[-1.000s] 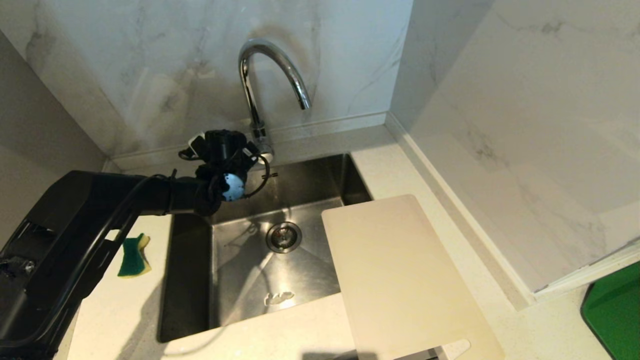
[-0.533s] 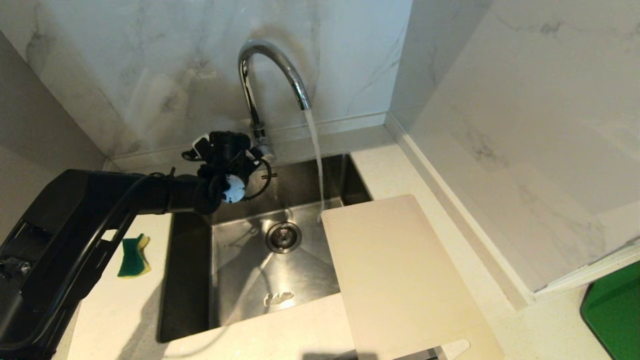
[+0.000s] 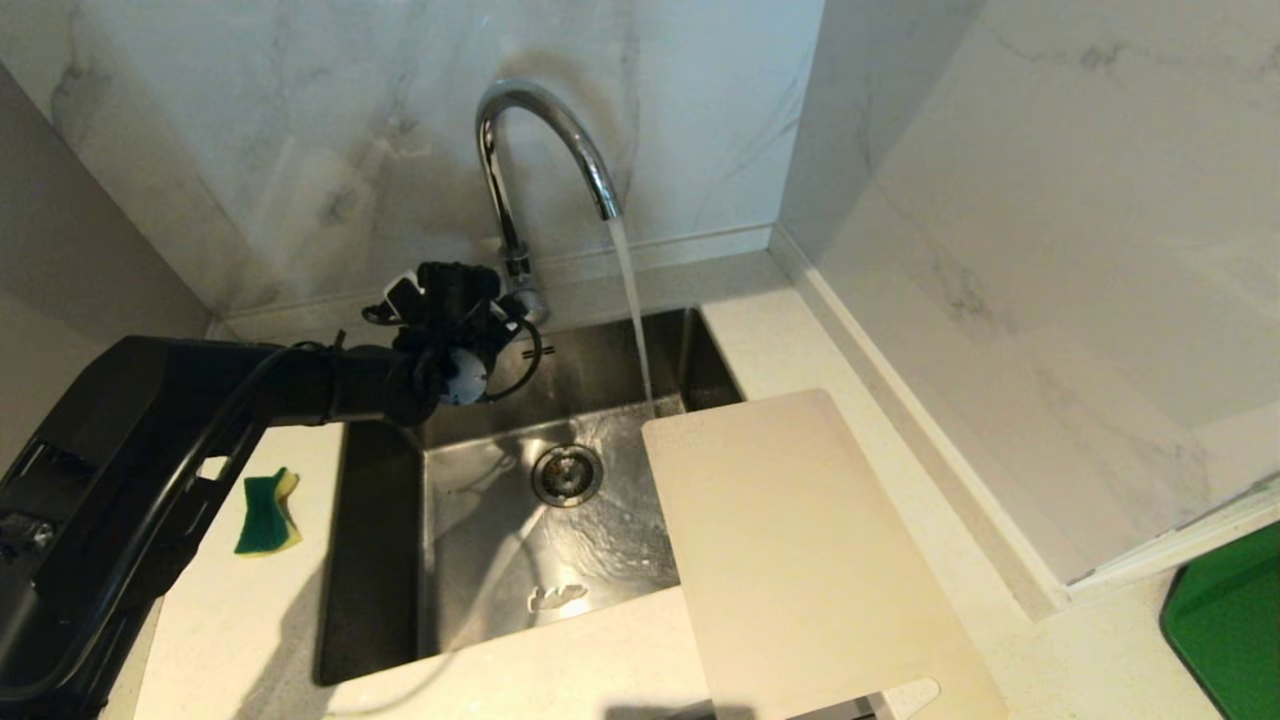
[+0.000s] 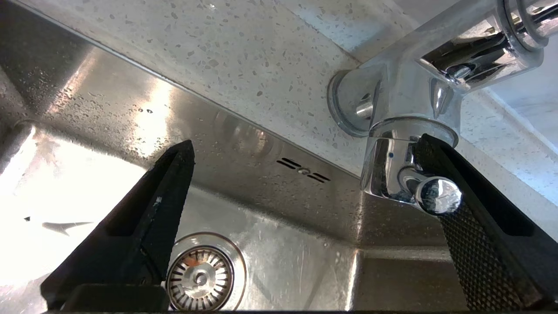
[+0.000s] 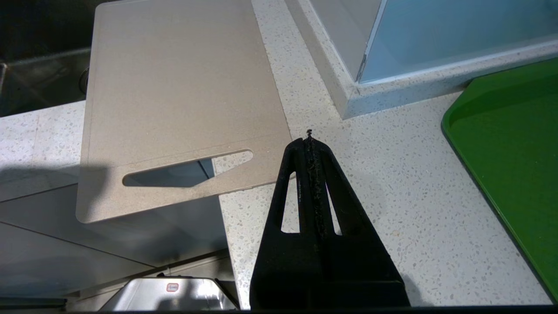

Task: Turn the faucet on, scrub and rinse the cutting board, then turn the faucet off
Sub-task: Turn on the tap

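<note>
Water streaming from faucet point(image 3: 545, 140) into sink point(image 3: 470, 560), just off cutting board point(image 3: 800, 560) corner; lever point(image 4: 436, 196) touching one finger of left gripper point(image 4: 305, 152), spread wide; right gripper point(image 5: 309, 138) pressed together beside board handle

The left arm point(image 3: 200, 400) reaches in from the left, stretched nearly level, its wrist bent so the left claw point(image 4: 301, 161) points toward the back wall. Its two black fingers point(image 4: 148, 218) stand spread wide apart and grip nothing. The right claw point(image 5: 310, 141) hangs high at the front with its fingers pressed flat together, empty, pointing forward and down.
</note>
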Controlling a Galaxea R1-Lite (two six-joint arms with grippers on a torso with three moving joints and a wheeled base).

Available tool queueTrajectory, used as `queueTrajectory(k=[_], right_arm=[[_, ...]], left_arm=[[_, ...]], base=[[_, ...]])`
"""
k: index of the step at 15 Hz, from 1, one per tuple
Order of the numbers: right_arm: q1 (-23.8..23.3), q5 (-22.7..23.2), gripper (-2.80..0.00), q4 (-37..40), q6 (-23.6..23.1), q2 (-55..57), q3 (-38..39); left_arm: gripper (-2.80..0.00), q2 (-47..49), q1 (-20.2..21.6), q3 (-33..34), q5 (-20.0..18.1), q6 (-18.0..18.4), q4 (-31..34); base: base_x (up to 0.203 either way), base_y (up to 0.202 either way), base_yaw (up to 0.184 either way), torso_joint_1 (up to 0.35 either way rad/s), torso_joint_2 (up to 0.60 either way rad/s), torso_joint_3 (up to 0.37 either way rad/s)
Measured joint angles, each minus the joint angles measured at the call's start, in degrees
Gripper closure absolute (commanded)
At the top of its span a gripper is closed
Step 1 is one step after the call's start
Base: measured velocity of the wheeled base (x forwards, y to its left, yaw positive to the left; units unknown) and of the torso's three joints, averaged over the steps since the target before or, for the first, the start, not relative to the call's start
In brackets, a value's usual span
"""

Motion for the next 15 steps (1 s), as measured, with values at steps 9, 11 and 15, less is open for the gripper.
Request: queueTrajectory(k=[9,11,15], right_arm=[[0.0,0.0,0.0,0.0,0.02,0.0,0.0],[0.0,0.0,0.0,0.0,0.01,0.0,0.0],[0.0,-0.01,0.0,-0.02,0.02,0.0,0.0]], left_arm=[[-2.8,-0.6,-0.17,0.09,0.33,0.09,0.11],[-2.8,-0.93,-0.4,0.11,0.68,0.01,0.22],[-2.8,-1.45,-0.88,0.22,1.07,-0.05,0.43]], base=[[0.0,0.0,0.0,0.0,0.0,0.0],[0.0,0.0,0.0,0.0,0.0,0.0],[0.0,0.0,0.0,0.0,0.0,0.0]])
